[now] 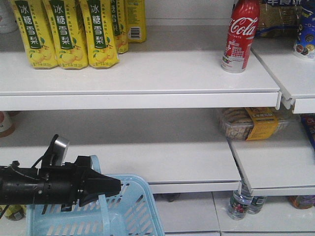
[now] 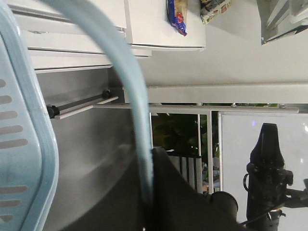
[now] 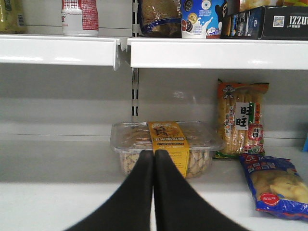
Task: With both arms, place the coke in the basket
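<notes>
The left pincer point(image 1: 116, 187) is clamped on the basket point(image 1: 129, 179) by its swing handle, probably to keep the basket hanging open below the shelves as a target. The right pincer point(image 3: 154, 155) is closed and empty, pointing at a biscuit tray point(image 3: 166, 137) straight ahead. The coke point(image 1: 240, 37) stands on the shelf above it, up and to its left — so that pincer would need to rise and open.

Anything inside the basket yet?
Nothing shows inside the basket; the coke stands on the upper shelf. The left pincer and frame edge hide the basket's floor.
</notes>
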Robot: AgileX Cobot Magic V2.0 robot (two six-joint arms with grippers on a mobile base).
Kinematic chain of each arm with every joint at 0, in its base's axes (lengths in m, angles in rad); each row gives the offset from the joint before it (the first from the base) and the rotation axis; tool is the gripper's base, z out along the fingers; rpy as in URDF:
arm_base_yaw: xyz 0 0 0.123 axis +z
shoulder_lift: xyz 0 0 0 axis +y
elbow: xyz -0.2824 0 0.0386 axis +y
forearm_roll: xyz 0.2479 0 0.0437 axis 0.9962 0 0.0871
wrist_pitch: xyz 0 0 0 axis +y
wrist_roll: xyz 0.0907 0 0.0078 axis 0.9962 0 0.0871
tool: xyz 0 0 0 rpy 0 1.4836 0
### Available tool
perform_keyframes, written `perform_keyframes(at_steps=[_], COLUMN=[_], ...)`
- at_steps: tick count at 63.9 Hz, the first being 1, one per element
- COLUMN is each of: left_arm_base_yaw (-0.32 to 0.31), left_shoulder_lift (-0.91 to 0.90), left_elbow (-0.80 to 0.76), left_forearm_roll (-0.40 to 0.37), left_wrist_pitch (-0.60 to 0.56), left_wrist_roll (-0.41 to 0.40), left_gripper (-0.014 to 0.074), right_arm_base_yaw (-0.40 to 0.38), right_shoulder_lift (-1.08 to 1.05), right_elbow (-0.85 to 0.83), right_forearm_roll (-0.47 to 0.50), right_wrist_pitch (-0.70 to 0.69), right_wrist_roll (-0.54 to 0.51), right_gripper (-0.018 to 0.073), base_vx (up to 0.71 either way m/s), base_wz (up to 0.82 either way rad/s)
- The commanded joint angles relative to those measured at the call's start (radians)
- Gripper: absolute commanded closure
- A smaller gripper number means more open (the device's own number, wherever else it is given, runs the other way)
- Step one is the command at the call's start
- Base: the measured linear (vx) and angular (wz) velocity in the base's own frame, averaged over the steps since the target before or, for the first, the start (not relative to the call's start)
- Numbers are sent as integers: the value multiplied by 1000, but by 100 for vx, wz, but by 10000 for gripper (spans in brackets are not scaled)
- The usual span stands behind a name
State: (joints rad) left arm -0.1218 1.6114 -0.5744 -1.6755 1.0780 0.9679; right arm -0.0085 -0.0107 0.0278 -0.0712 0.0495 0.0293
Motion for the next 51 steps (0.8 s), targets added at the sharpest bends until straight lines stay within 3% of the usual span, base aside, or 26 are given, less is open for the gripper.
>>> perform_keyframes(at_steps=[1,51], left_arm_base_yaw=[-7,-7], left_shoulder_lift=[-34,-34], left_elbow=[-24,-24], left_forearm_roll=[-56,-56], left_wrist_pitch=[78,78], left_wrist_roll=[2,2], left_gripper=[602,602], right_arm_base_yaw=[1,1], right_shoulder_lift=[6,6], right_elbow=[8,8], right_forearm_roll=[-5,-5], right_wrist_pitch=[-77,-77], right_wrist_roll=[-5,-5], right_gripper=[569,569], base_vx=[2,2], base_wz=[0,0])
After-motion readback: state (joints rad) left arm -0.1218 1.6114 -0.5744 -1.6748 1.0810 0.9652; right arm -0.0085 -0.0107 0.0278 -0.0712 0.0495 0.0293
